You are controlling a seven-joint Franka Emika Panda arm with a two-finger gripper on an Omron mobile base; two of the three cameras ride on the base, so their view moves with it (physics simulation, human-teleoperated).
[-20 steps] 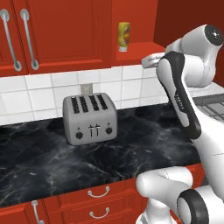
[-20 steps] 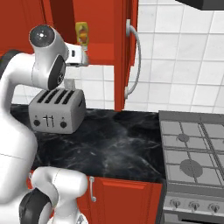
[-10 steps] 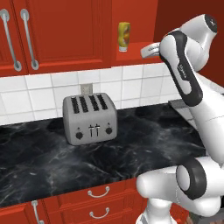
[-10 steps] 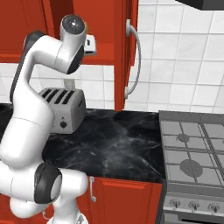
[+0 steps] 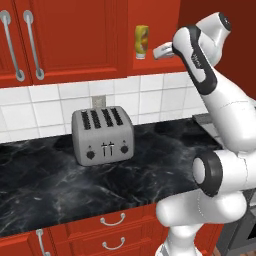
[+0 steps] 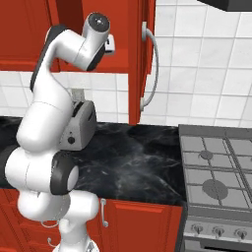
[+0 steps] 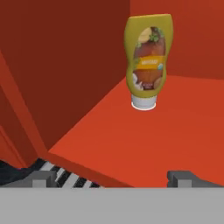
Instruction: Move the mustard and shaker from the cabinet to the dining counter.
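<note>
The mustard, a yellow squeeze bottle with a reddish label, stands on its white cap on the shelf of the open red cabinet. In the left base view the mustard sits just left of my gripper, which is raised to shelf height at the cabinet's opening. In the hand view my gripper is open, its fingertips wide apart at the shelf's front edge with nothing between them, and the bottle is well ahead. The shaker and the dining counter are out of view.
A silver toaster stands on the black marble counter below the cabinet. The cabinet's open door with its silver handle juts out right of the arm. A gas stove lies to the right. Closed cabinet doors are left of the opening.
The arm has swung up and leftward, carrying the hand closer to the cabinet shelf and the mustard. The gripper has stayed open.
</note>
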